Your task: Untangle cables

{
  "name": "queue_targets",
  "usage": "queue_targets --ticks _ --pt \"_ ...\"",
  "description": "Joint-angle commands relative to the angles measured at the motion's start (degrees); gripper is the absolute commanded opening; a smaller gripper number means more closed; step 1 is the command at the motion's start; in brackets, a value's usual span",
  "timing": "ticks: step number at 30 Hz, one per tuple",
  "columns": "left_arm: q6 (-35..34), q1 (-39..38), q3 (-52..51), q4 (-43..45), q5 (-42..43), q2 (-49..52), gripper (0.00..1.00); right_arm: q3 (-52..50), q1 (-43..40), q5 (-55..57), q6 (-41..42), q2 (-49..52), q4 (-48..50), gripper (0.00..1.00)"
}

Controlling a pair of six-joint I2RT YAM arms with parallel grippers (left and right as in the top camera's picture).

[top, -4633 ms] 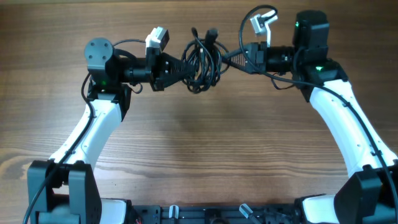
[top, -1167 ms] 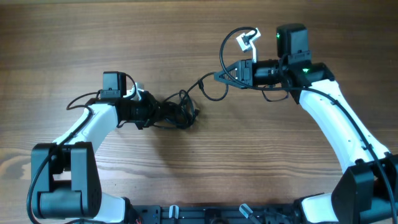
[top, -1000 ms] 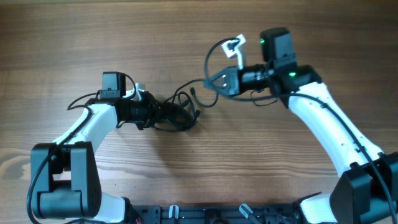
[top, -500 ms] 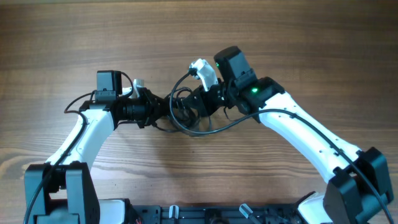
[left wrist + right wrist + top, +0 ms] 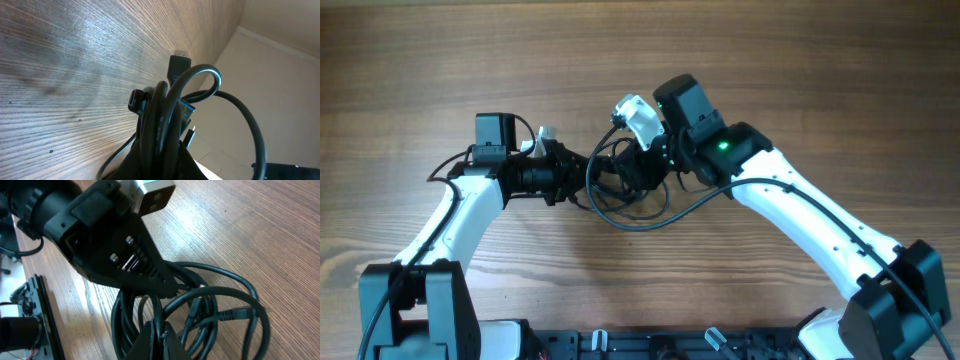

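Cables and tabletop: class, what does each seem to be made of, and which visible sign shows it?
The cables: likely rubber or plastic sheathing, smooth black with slight sheen; highlights run along the bends. The tabletop: wood or wood-look laminate, satin finish; grain lines and glare show.

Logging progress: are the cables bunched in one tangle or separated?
Bunched: the cables form one coil of crossing loops, clamped in the left gripper with the right gripper at it.

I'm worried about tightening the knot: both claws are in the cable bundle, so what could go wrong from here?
1. The left claw and right claw grip the cables close together; pulling apart could cinch the knot instead of freeing a strand.
2. The loose loop of the right arm's own camera cable runs over the arm and might snag the bundle.
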Motion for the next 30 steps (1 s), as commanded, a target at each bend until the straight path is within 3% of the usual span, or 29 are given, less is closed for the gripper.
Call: queue_targets --ticks 1,4,7,8,9,10,12,15,17,20,24,27,30 --pt "0.11 0.37 -0.13 0.57 3.26 -1.44 0.04 -0.92 1.51 2.40 -2.10 2.67 0.46 0.04" --pt "0.09 0.37 -0.13 0.55 3.28 -1.44 0.04 -0.85 1.49 3.10 -2.05 3.50 4.31 0.05" --pt "0.00 0.37 -0.13 0.52 3.30 -1.44 0.04 2.58 1.49 6.12 -2.12 2.14 4.22 0.29" --pt "-0.17 0.37 -0.13 0.55 3.30 -1.44 0.04 3.48 1.49 7.13 -2.19 0.63 3.93 0.47" --pt "-0.17 0.37 -0.13 0.52 3.32 -1.44 0.04 3.52 1.49 7.08 -2.84 -0.57 3.69 0.52" --pt "-0.17 0.37 -0.13 0.55 3.32 -1.44 0.04 3.52 1.49 7.13 -4.31 -2.40 2.91 0.66" --pt "-1.36 0.37 -0.13 0.52 3.32 -1.44 0.04 3.52 1.49 7.08 -6.23 -5.44 1.95 0.77" --pt "-8.81 0.37 -0.13 0.57 3.28 -1.44 0.04 3.52 1.49 7.08 -6.56 -9.49 1.20 0.78" --pt "-18.08 0.37 -0.13 0.59 3.28 -1.44 0.04 3.52 1.51 6.64 -6.54 -11.47 -2.01 0.77" --pt "-30.21 0.37 -0.13 1.31 3.28 -1.44 0.04 3.45 2.54 3.17 -6.56 -11.37 -12.96 0.65" --pt "-41.86 0.37 -0.13 1.66 3.85 -1.44 0.04 1.64 6.69 5.25 -6.56 -11.21 -16.28 0.62" --pt "-46.73 0.37 -0.13 1.68 6.82 -1.44 0.04 1.64 11.02 16.46 -6.64 -10.05 -15.85 0.62" --pt "-46.86 0.37 -0.13 1.68 9.51 -1.44 0.04 1.64 13.53 24.00 -6.78 -6.88 -15.82 0.61"
